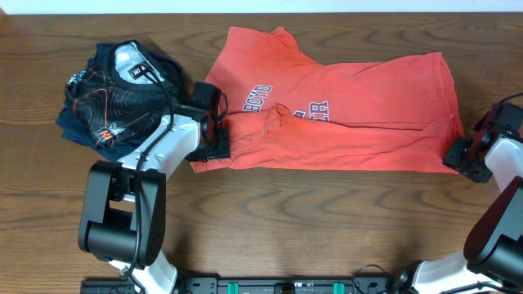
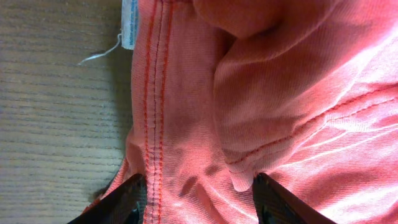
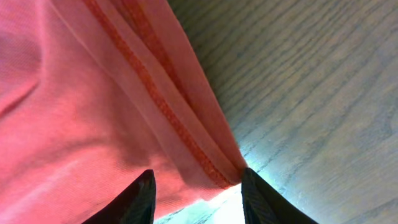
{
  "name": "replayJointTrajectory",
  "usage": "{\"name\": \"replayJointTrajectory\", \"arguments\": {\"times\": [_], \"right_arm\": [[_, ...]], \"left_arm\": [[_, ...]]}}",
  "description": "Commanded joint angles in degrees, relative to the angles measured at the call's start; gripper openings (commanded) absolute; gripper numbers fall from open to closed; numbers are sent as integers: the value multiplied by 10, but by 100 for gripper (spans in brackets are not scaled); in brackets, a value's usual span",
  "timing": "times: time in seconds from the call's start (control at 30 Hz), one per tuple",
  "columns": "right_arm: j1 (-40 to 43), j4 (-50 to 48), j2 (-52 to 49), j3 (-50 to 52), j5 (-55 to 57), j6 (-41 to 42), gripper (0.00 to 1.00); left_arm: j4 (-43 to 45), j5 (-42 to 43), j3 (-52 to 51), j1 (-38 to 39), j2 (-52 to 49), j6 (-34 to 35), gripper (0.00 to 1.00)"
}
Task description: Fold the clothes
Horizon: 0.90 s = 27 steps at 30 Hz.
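The red shirt (image 1: 351, 106) lies spread out on the far half of the table (image 1: 327, 220). The left gripper (image 2: 199, 196) sits at its 9 o'clock edge, fingers (image 2: 127, 199) wide apart, with cloth between them. The right gripper (image 3: 198, 186) stands open around the hem corner at 4 o'clock. There is bare wood at 6 o'clock. A dark shirt (image 1: 110, 94) is bunched up at 9 o'clock. A fold hides some of the letters (image 1: 286, 104).

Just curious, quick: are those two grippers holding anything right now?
Left gripper: open, fingers spread over the coral-red T-shirt, not pinching it.
Right gripper: open, fingers spread at the shirt's hemmed corner.
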<state>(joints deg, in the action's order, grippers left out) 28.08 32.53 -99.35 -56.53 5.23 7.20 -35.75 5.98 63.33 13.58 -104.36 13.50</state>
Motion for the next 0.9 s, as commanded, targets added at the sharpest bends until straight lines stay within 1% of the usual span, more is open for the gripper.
{"name": "replayJointTrajectory", "arguments": {"times": [0.0, 0.1, 0.27, 0.37, 0.47, 0.53, 0.67, 0.73, 0.87], "right_arm": [[5, -10, -8, 15, 35, 9, 43], [8, -18, -8, 21, 45, 9, 40], [17, -21, -9, 21, 44, 10, 37], [21, -25, -11, 21, 44, 16, 28], [24, -26, -12, 21, 44, 18, 18], [23, -26, -12, 22, 44, 18, 14], [23, -24, -12, 26, 42, 17, 8], [24, -10, -12, 26, 45, 18, 1], [27, 33, -12, 27, 108, 60, 1]], "left_arm": [[11, -6, -13, -3, 5, -3, 55], [37, -6, -36, -3, 5, -3, 54], [52, -6, -67, -3, 5, -3, 53], [59, -6, -78, -3, 5, -3, 41], [58, -6, -80, -3, 5, -3, 37], [59, -7, -80, -3, 5, -3, 32], [56, -7, -80, -3, 5, -3, 15], [45, -6, -80, -3, 5, -3, 10], [1, -11, -80, -3, 5, -3, 7]]}}
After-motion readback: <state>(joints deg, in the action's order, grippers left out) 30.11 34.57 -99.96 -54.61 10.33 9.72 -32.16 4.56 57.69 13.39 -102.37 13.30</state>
